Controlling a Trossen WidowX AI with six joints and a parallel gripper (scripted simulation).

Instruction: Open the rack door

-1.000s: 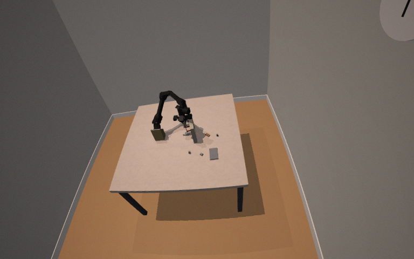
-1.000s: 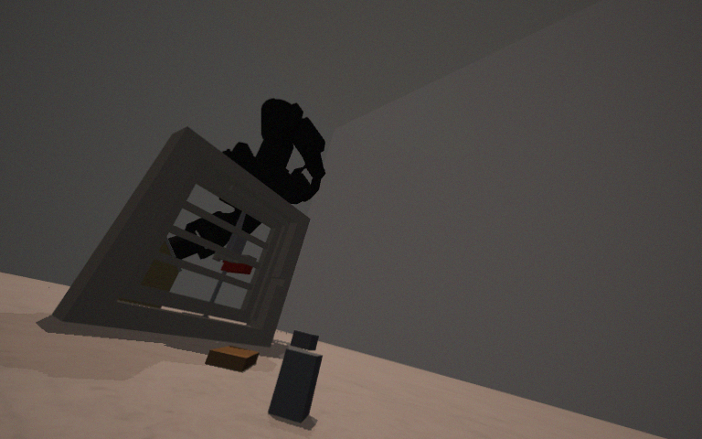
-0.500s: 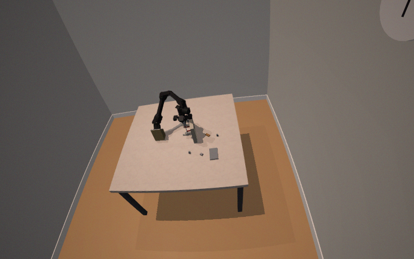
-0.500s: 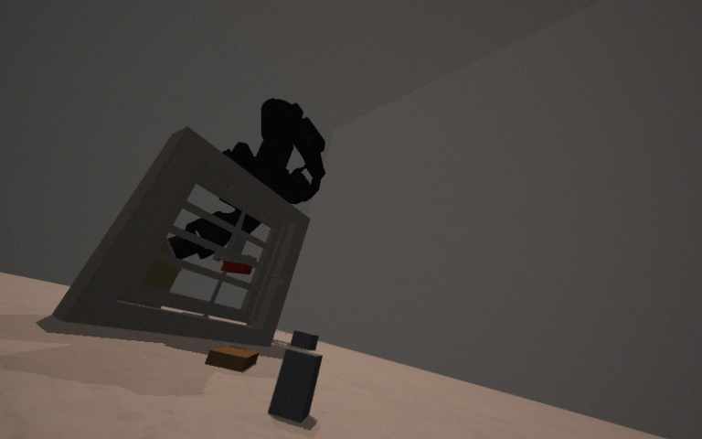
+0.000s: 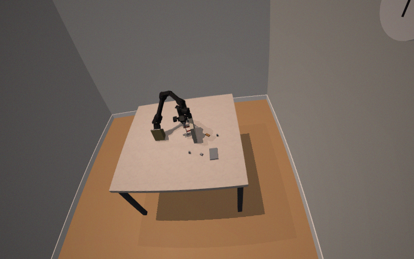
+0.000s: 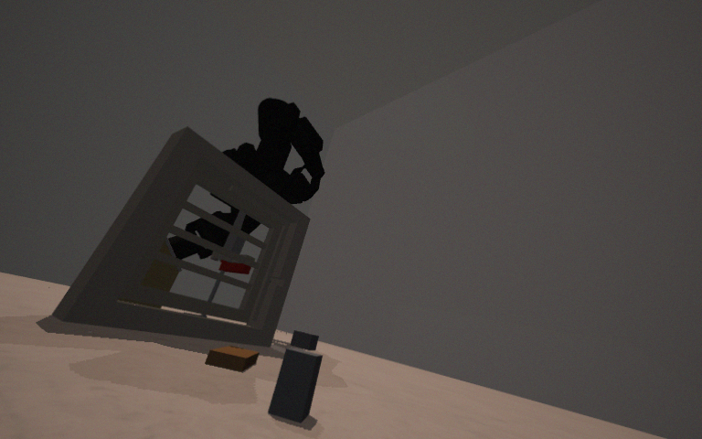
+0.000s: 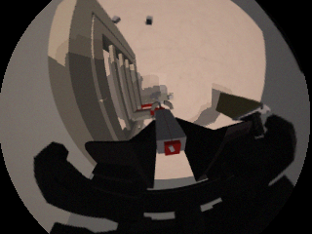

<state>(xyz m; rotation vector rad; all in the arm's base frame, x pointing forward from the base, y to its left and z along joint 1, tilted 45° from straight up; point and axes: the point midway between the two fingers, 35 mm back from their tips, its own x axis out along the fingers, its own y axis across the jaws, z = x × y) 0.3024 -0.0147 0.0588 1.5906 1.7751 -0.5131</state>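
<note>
The rack frame [image 5: 193, 135] [image 6: 119, 259] [image 7: 78, 63] stands upright on the table [image 5: 152, 170]. Its slatted door [image 6: 207, 272] [image 7: 122, 78] looks shut, in line with the frame. The upright grey handle [image 6: 236, 240] [image 7: 169, 128] stands in front of the door, with a red mark on its top end and red parts [image 6: 234, 267] near its lower end. My gripper [image 5: 185, 122] [image 7: 164, 121] reaches it from above and is shut on the handle, one dark finger on each side. The finger contact is partly hidden in the top and exterior views.
An orange-brown block [image 5: 207, 134] [image 6: 230, 358] and a dark block [image 5: 217, 135] [image 6: 295, 384] stand behind the frame. Two small blocks [image 5: 189, 151] [image 5: 201, 154] and a flat grey slab [image 5: 213, 153] lie towards the near table edge. The olive arm base [image 5: 158, 134] [image 7: 236, 104] is on the handle side.
</note>
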